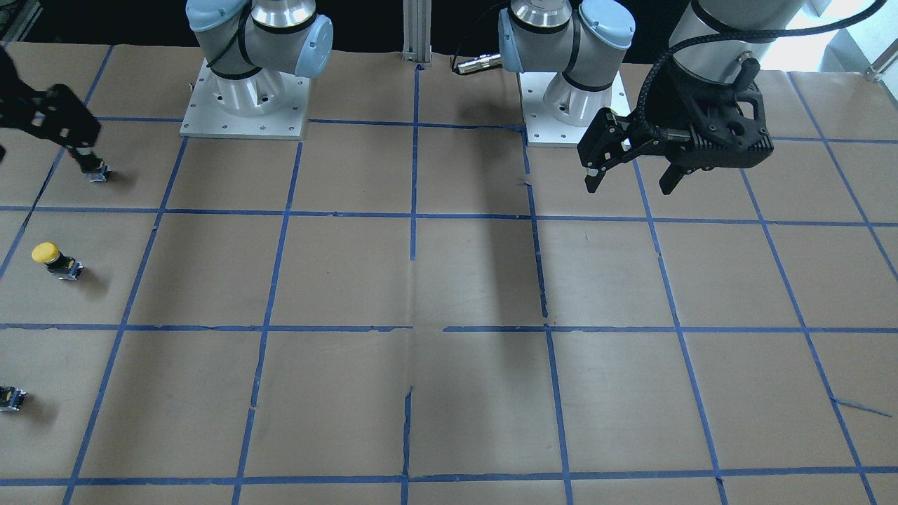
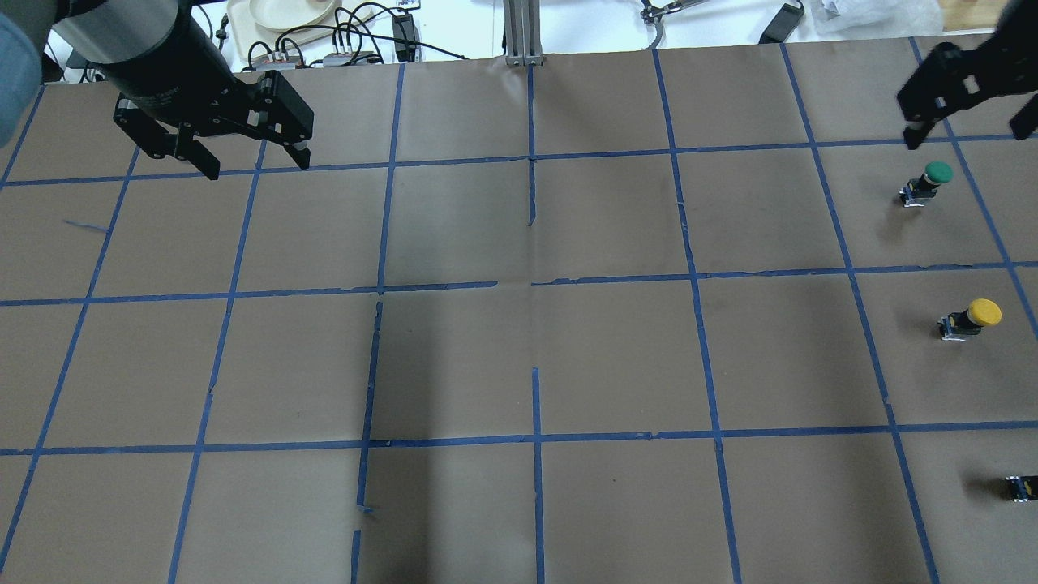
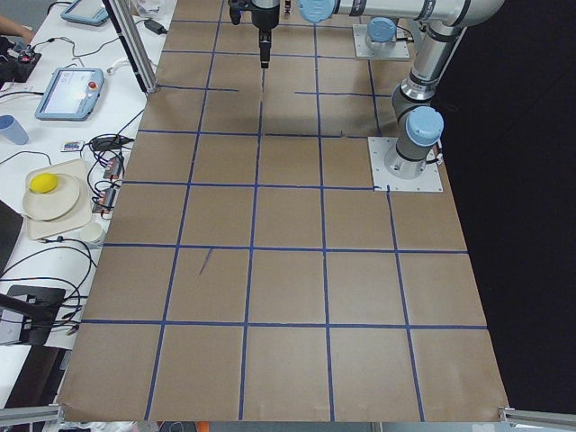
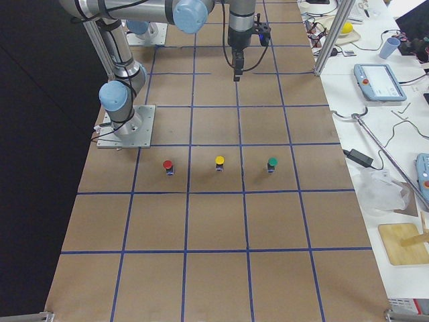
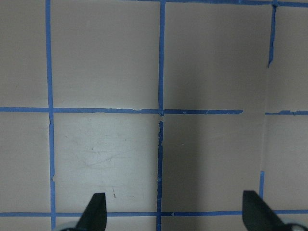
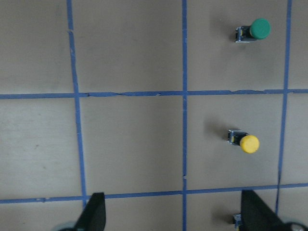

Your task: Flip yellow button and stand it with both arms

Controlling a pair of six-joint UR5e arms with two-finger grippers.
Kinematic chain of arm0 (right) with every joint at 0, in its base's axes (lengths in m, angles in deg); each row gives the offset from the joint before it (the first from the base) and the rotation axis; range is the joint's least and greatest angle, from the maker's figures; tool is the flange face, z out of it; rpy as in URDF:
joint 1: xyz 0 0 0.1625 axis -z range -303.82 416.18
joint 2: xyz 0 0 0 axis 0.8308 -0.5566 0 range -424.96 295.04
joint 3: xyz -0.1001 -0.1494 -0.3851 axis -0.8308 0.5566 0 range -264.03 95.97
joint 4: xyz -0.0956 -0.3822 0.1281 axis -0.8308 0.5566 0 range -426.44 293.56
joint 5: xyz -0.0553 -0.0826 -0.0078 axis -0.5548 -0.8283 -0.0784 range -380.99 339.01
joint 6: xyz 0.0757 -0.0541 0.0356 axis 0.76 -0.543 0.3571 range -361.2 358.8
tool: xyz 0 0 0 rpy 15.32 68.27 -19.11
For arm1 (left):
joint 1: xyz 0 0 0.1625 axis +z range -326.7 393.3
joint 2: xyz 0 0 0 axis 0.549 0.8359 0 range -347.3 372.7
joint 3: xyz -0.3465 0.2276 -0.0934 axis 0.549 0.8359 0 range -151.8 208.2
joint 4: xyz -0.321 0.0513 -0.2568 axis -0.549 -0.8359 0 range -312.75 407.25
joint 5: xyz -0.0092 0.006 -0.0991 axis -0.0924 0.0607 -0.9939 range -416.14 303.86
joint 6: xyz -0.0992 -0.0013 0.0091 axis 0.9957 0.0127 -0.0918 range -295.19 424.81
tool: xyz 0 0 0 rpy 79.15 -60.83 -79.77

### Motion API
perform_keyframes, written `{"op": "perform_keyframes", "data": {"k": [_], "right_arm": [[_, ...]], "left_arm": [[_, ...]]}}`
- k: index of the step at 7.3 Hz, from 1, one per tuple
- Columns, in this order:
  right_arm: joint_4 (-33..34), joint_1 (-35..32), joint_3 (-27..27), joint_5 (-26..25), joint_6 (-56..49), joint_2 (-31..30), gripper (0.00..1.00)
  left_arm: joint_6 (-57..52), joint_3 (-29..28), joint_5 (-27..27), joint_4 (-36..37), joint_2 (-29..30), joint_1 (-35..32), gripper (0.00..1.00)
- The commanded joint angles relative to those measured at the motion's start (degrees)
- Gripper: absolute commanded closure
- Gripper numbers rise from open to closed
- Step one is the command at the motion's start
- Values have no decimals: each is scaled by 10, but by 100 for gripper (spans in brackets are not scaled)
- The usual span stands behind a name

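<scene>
The yellow button stands on the brown paper near the table's right end, yellow cap up. It also shows in the front view, the right side view and the right wrist view. My right gripper is open and empty. It hangs high above the table, on the robot's side of the green button and far from the yellow one; its fingertips frame the bottom of the right wrist view. My left gripper is open and empty over the table's far left part, and also shows in the front view and the left wrist view.
A green-capped button stands beyond the yellow one and a red-capped button nearer the robot, all in one row. The arm bases sit at the robot's edge. A plate, cables and tablets lie beyond the far edge.
</scene>
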Motion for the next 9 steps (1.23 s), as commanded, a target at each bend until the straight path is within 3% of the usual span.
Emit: {"op": "perform_keyframes", "data": {"k": [1,3,9], "right_arm": [[3,-101,14,16,150,27,0],[3,-141,46,18,177,61,0],[1,-146,43,13,177,62,0]], "left_arm": [[7,1,0,0,1,0,0],[19,1,0,-1,1,0,0],[19,1,-1,0,1,0,0]]}}
